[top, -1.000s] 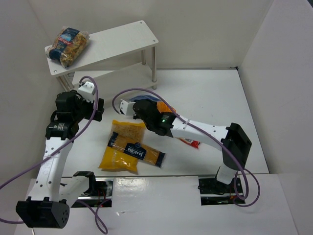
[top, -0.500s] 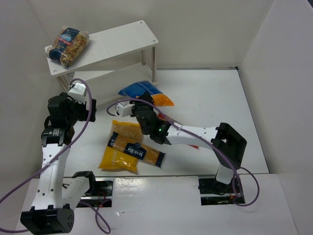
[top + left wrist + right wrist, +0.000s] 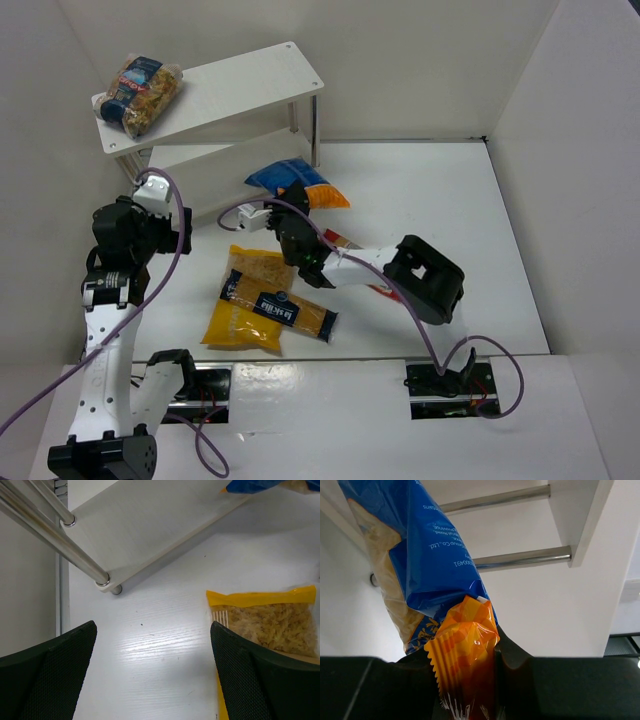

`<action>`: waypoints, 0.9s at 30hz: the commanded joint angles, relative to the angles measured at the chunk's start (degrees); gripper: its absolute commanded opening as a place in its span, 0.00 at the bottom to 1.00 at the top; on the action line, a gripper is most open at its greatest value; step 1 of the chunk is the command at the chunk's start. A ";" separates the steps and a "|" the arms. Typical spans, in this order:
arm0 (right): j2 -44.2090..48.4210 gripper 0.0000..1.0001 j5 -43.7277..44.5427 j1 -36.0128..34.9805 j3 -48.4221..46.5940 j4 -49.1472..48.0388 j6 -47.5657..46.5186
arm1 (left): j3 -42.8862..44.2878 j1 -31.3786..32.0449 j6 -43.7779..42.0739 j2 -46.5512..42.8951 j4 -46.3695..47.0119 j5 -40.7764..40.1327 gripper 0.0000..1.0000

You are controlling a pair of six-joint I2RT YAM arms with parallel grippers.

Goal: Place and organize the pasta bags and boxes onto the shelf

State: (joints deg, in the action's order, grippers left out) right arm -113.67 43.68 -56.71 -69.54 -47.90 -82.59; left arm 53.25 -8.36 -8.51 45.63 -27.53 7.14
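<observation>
My right gripper [image 3: 299, 207] is shut on the orange end [image 3: 464, 652] of the blue bag [image 3: 284, 178] and holds it up by the front of the white shelf [image 3: 245, 82], near its right legs [image 3: 520, 558]. The clear spiral-pasta bag [image 3: 138, 93] lies on the top board's left end. The big yellow bag [image 3: 245, 318] lies on the table with the long yellow pack with dark-blue label [image 3: 281, 309] across it. The red-and-clear pack [image 3: 383, 290] is mostly hidden under my right arm. My left gripper [image 3: 152, 680] is open and empty over bare table, left of the yellow bag [image 3: 265, 622].
The shelf's lower board [image 3: 150, 525] and its left front legs [image 3: 55, 540] are just ahead of my left gripper. White walls close in the table on the left, back and right. My right arm's elbow [image 3: 430, 285] is folded over the table's middle right.
My right arm has carried the blue bag back and left toward the shelf, its elbow folding inward. My left arm has drawn back to the left, still open.
</observation>
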 commanded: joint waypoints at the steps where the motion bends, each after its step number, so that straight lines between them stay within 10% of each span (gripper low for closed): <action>1: 0.91 0.00 -1.23 0.45 -5.61 -22.84 -6.18 | 0.01 -0.34 1.48 -0.19 0.72 0.69 1.00; 27: -17.20 0.00 -11.42 4.32 -14.22 -47.90 -16.64 | 0.01 -0.34 1.48 0.87 0.11 1.74 1.00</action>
State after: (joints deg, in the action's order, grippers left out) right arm -131.22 36.14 -53.36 -78.81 -64.07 -95.55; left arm 53.23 -8.38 -8.49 46.54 -28.18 7.79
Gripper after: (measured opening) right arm 0.300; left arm 1.000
